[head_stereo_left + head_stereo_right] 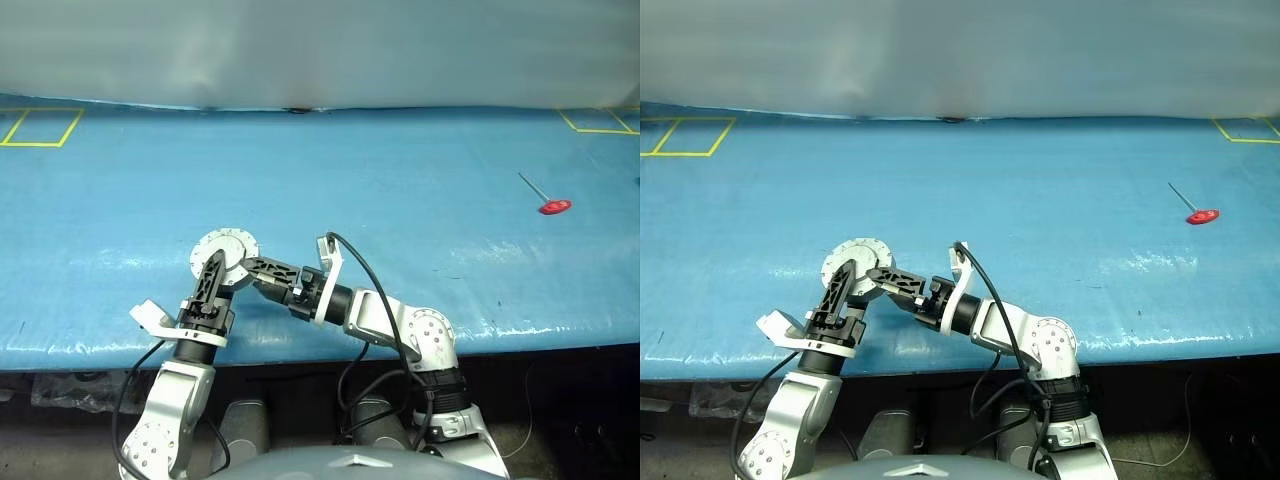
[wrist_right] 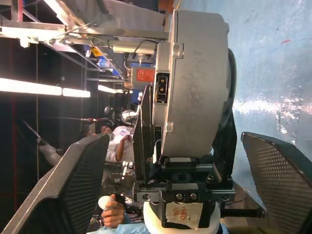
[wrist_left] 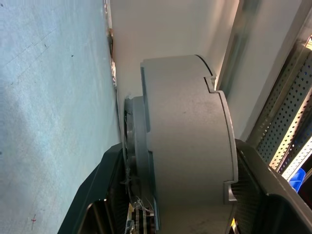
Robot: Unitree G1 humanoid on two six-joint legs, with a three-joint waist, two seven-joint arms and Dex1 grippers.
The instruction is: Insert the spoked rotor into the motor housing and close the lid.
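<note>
Desk point(image 1: 400, 190) w/ blue cover runs across the left eye view. Left tool point(image 1: 212, 278) rises from the near edge, fingers pinching a round grey housing point(image 1: 226, 247) held just above the desk; its flat ribbed face looks toward the camera. Right tool point(image 1: 262, 272) reaches in from the right, pointing left, tips just beside the housing's lower right rim, fingers look spread. Red-handled pin tool point(image 1: 552, 205) lies far right, well apart. Yellow tape squares point(image 1: 40, 128) mark the far corners.

Right eye view: same layout; housing sits btwn the left tool's black fingers, right tool tips close by its rim, contact can't be told.

Left wrist view: housing point(image 3: 187, 146) seen edge-on, thick grey drum w/ notched rim, clamped btwn both black fingers point(image 3: 100, 195). Thin wires show at its lower edge.

Right wrist view: right tool's fingers point(image 2: 278, 180) stand wide apart, housing and the left tool's fingers in the gap btwn them, not squeezed. Person point(image 2: 117, 146) in white stands in the background; another hand point(image 2: 113, 212) shows low down.
</note>
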